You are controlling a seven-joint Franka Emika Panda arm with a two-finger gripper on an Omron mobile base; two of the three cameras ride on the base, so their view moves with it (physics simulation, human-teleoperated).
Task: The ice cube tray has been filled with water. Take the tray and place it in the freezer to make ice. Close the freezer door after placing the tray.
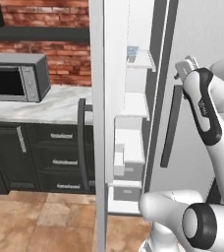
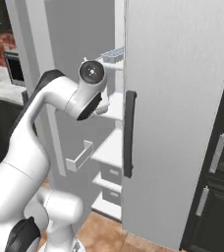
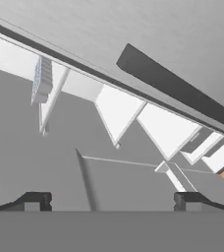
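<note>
Looking along the hand view, I see the jaws spread wide, the two dark fingertips [image 3: 35, 201] far apart with nothing between them. The gripper [image 3: 109, 201] hangs in the air in front of the open freezer [image 3: 119, 110], touching nothing. In the left base view the hand sits at the right, near the dark bar handle [image 1: 172, 125] of the plain grey door [image 1: 202, 59] on the right, which is closed.

The ice cube tray [image 2: 112, 54] lies on an upper white shelf [image 2: 115, 65] inside the freezer, about level with the hand and beyond it; its pale blue water [image 1: 132, 50] shows in the cells. In the hand view the tray [image 3: 42, 80] appears at the upper left, turned on its side by the roll of the camera.

Lower white shelves and grey drawers [image 2: 110, 173] fill the compartment below. The freezer door [image 1: 97, 123] stands swung open on the left, seen nearly edge-on in the left base view, with its own dark handle [image 1: 83, 142] towards the bench.

Farther left, a microwave [image 1: 16, 77] sits on the pale bench [image 1: 45, 106] over dark cabinets [image 1: 40, 157], against a red brick wall [image 1: 40, 15].
</note>
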